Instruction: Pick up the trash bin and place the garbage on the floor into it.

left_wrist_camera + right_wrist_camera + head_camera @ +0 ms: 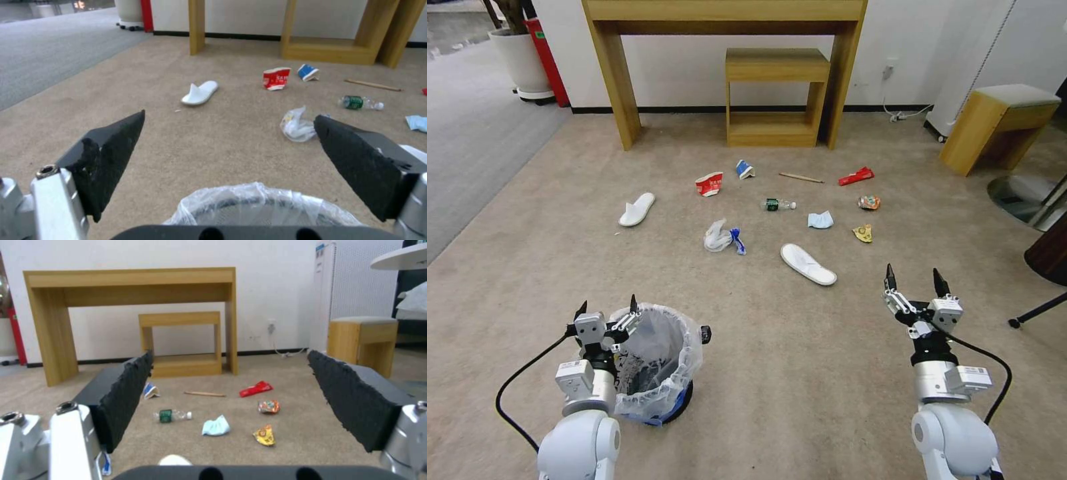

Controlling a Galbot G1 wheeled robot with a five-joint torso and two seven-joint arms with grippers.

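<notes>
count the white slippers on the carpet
2: one slipper lies left of the red paper cup; the other slipper lies nearer the robot, below the blue mask. None looks hidden.

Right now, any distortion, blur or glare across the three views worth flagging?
Head view: wide-angle bowing, desk edges curve; soft shadows under the trash bin; sheen on its bag. Left wrist view: left gripper fingers blurred up close, litter beyond softer, red cup print unreadable. Right wrist view: right gripper fingers soft, even light, no glare on the floor.
</notes>
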